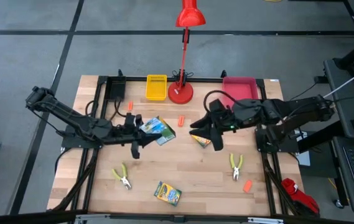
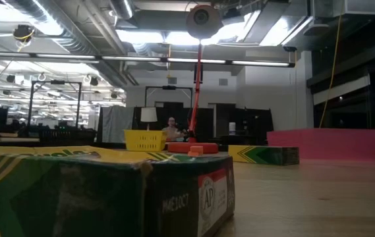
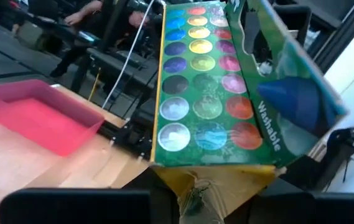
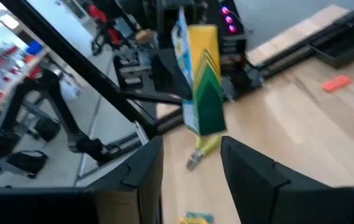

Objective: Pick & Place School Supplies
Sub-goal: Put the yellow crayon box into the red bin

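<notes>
1. High view: a wooden counter (image 1: 183, 168) is standing on a grey floor, with a yellow tray (image 1: 156, 87), a red lamp (image 1: 181, 92) and a pink tray (image 1: 239, 86) sitting along its far edge.
2. Three crayon boxes are showing: the first crayon box (image 1: 159, 129) is sitting tilted at the left gripper (image 1: 143, 132), the second crayon box (image 1: 201, 141) is lying just under the right gripper (image 1: 206, 134), and the third crayon box (image 1: 167, 193) is lying near the front edge.
3. Two pliers are lying flat: left pliers (image 1: 122, 176) and right pliers (image 1: 236, 167).
4. Three orange pieces are lying well apart: a far-left orange piece (image 1: 129, 107), a middle orange piece (image 1: 180, 120) and a front-right orange piece (image 1: 247, 185).
5. Low view: a dim hall is stretching behind; the third crayon box (image 2: 101, 191) is filling the foreground, and the second crayon box (image 2: 263, 155) is lying farther back.
6. Left wrist view: the left fingers are clamping the first crayon box (image 3: 226, 93) by its lower end, holding it raised above the counter.
7. Right wrist view: the right fingers (image 4: 260, 177) are standing partly apart, holding nothing; whether they are touching the second crayon box (image 4: 195, 218) I cannot tell.
</notes>
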You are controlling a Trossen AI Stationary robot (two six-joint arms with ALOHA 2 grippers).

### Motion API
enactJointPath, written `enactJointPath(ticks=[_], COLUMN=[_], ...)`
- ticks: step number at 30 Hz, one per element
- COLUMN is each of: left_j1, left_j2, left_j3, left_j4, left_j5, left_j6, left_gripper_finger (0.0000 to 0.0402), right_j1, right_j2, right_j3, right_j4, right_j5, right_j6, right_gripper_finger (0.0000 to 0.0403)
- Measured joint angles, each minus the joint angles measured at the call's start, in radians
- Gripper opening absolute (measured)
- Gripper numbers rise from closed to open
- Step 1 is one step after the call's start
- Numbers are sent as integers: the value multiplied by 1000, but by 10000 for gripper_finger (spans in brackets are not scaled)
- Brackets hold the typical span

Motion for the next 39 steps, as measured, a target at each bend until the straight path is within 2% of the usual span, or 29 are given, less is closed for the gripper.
enactJointPath(ticks=[7,17,29,39], left_j1=[0,1,1,1], left_j2=[1,1,2,2], left_j3=[0,0,0,0], left_j4=[55,93,85,56], left_j5=[48,117,150,139], left_j6=[7,-5,-24,-33], left_gripper_finger=[69,69,69,69], right_j1=[-4,-15,-47,-69], right_j2=[60,142,189,239], right_j3=[0,1,1,1], right_j4=[137,281,376,446], right_j5=[-37,-36,-11,-59], right_j6=[19,30,26,18], right_gripper_finger=[171,230,233,233])
